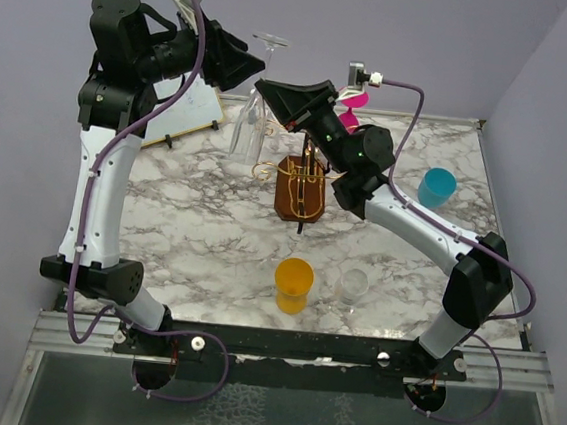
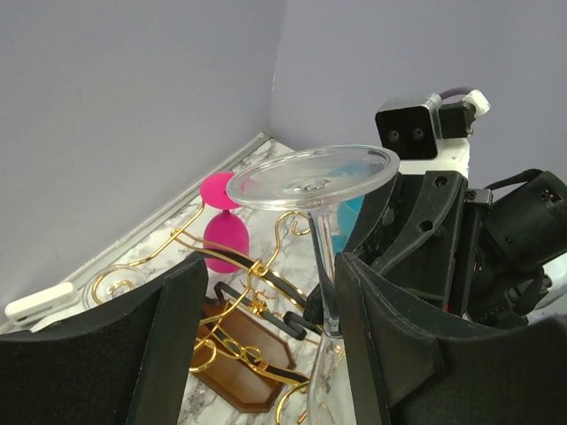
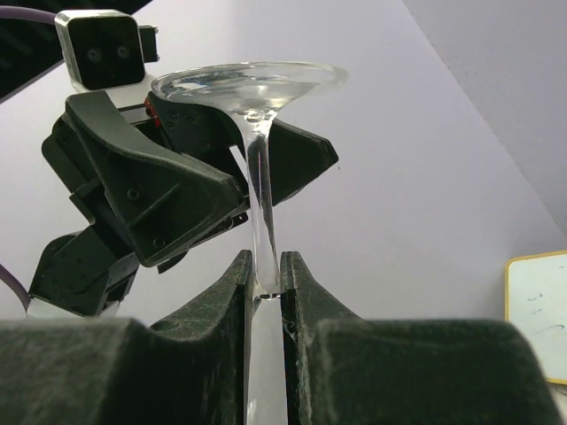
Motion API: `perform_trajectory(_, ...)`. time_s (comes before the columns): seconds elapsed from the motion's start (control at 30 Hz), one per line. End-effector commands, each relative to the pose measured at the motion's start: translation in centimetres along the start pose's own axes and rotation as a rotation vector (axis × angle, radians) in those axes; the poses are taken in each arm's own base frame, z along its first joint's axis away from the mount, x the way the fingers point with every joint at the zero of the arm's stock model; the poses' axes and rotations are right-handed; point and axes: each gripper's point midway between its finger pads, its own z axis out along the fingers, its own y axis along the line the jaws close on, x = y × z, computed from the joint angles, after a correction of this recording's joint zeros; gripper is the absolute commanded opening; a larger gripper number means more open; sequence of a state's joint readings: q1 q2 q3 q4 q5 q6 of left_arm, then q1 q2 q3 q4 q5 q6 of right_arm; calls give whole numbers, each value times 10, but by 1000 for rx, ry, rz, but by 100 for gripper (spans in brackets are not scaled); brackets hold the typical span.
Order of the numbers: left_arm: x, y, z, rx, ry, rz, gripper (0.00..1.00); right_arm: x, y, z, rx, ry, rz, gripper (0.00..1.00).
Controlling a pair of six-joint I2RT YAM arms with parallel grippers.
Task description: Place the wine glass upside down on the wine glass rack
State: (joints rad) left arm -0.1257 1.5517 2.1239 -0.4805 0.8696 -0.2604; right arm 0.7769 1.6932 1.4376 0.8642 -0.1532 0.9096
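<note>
The clear wine glass (image 1: 251, 119) hangs upside down, foot (image 2: 312, 177) up, above and just left of the wine glass rack (image 1: 304, 186). That rack is gold wire on a dark brown block (image 2: 252, 376). My right gripper (image 3: 264, 273) is shut on the glass stem (image 3: 259, 195), low on it near the bowl. My left gripper (image 2: 270, 283) is open around the same stem. The stem (image 2: 324, 266) lies close against its right finger, and a wide gap stays on the other side. In the top view the two grippers meet at the stem, left (image 1: 251, 67) and right (image 1: 267, 90).
A pink glass (image 1: 351, 114) hangs upside down at the back of the rack, and a blue cup (image 1: 436, 187) is at the right. An orange cup (image 1: 293, 284) and a clear cup (image 1: 355, 285) sit near the front. A whiteboard (image 1: 188, 113) lies at the back left. Walls close in on both sides.
</note>
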Motion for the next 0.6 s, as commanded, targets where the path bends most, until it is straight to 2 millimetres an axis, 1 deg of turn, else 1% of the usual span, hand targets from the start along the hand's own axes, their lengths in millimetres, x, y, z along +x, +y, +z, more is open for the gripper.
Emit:
perform_trajectory(0.0,-2,-8,2,60,-5,3,63,-17,26,-2,-68,-12,-26,1)
perform_trajectory(0.1,-1,-9,4,86,0,-23,62,-17,28,-1,-73,-10,-27,1)
perform_trajectory(0.2,2,-10,7,107,4,-35,59,-15,27,-1,-76,0,-29,1)
perform_trajectory(0.33,1,-12,9,130,1,-51,52,-9,24,1,-71,23,-26,1)
perform_trajectory(0.5,1,-16,12,173,1,-91,37,-4,21,2,-69,43,-21,1)
perform_trajectory(0.57,1,-18,13,185,1,-96,35,-2,20,3,-69,49,-21,1)
